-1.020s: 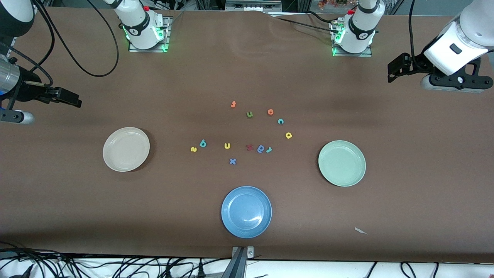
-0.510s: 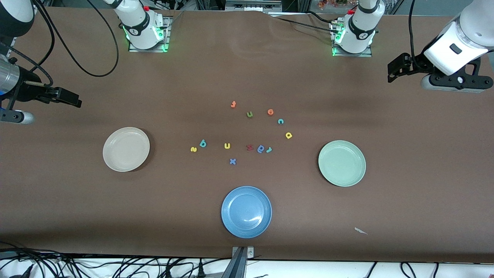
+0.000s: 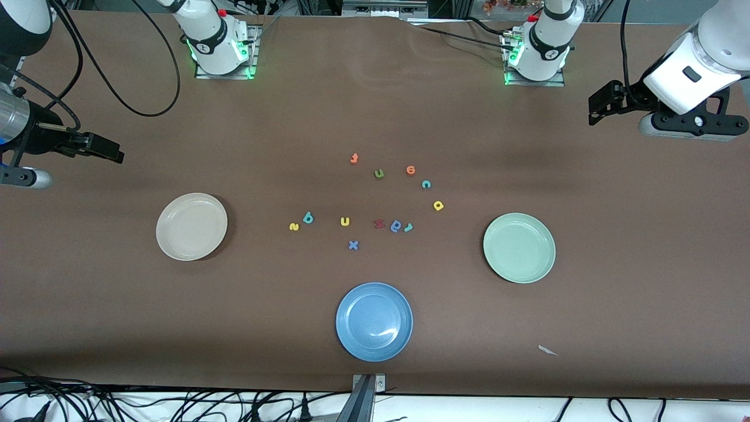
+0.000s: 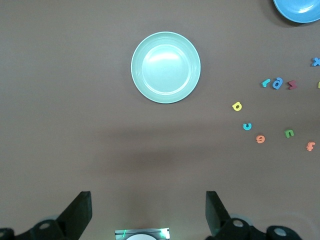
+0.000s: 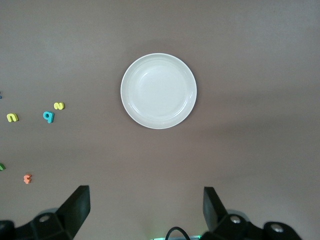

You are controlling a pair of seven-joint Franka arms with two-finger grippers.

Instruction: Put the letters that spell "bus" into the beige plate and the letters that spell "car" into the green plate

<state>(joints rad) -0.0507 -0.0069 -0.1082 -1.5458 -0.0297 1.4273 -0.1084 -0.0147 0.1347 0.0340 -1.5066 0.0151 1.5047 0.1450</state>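
Observation:
The beige plate (image 3: 191, 226) lies toward the right arm's end of the table and the green plate (image 3: 519, 247) toward the left arm's end, both empty. Between them lie the yellow "s" (image 3: 294, 226), teal "b" (image 3: 308, 218) and yellow "u" (image 3: 345, 221). Closer to the green plate are the teal "r" (image 3: 408, 227), yellow "a" (image 3: 438, 205) and teal "c" (image 3: 426, 184). My left gripper (image 4: 148, 210) hangs open high over bare table near its end, the green plate (image 4: 165, 67) in its view. My right gripper (image 5: 145, 207) hangs open and empty likewise, seeing the beige plate (image 5: 158, 90).
A blue plate (image 3: 374, 322) sits nearest the front camera. Other loose letters lie among the task's: an orange "e" (image 3: 411, 170), olive "u" (image 3: 378, 173), orange letter (image 3: 354, 157), red letter (image 3: 379, 223), blue round letter (image 3: 396, 225) and blue "x" (image 3: 353, 245). A paper scrap (image 3: 548, 350) lies near the front edge.

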